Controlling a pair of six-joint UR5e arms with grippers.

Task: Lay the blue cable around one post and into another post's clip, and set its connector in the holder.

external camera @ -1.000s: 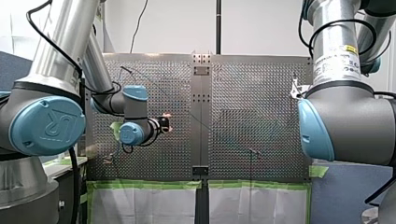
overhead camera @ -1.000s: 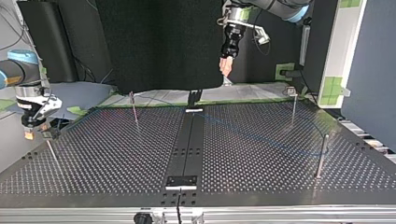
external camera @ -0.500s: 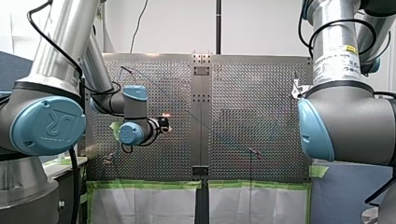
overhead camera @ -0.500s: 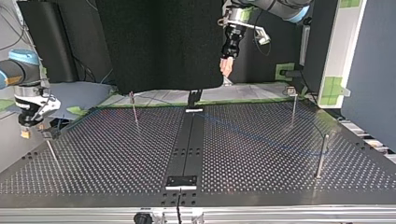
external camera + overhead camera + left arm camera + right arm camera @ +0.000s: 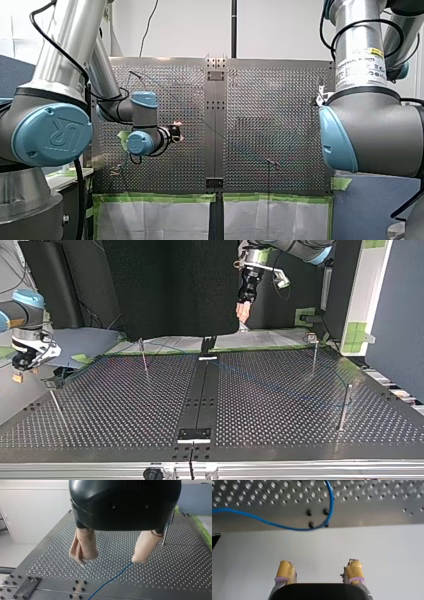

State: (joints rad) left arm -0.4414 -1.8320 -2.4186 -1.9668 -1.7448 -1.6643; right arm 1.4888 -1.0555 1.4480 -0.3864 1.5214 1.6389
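Blue cable (image 5: 110, 581) lies flat on the perforated worktop (image 5: 175, 575). In my left wrist view it runs out from behind the tip of one pad and crosses the holes toward the camera. My left claw (image 5: 109, 562) is spread wide and pinches nothing. Its beige pads (image 5: 84, 545) hang clear above the worktop, and a thin post (image 5: 164, 533) stands behind the pad on the cable's side.

In the top view this claw hangs high over the far middle of the worktop. The cable there slants from the dark centre strip (image 5: 200, 395) across the view's right half toward the right-hand post (image 5: 344, 407). I cannot tell whether it touches that post.

My right claw (image 5: 320, 562) is also spread, with empty space between its yellow pads (image 5: 286, 571). In its wrist view it is off the worktop, over a pale surface. Ahead of it the cable bends in a loop just inside the worktop's edge, well apart from the pads. In the top view this claw hangs beside the worktop's left corner.
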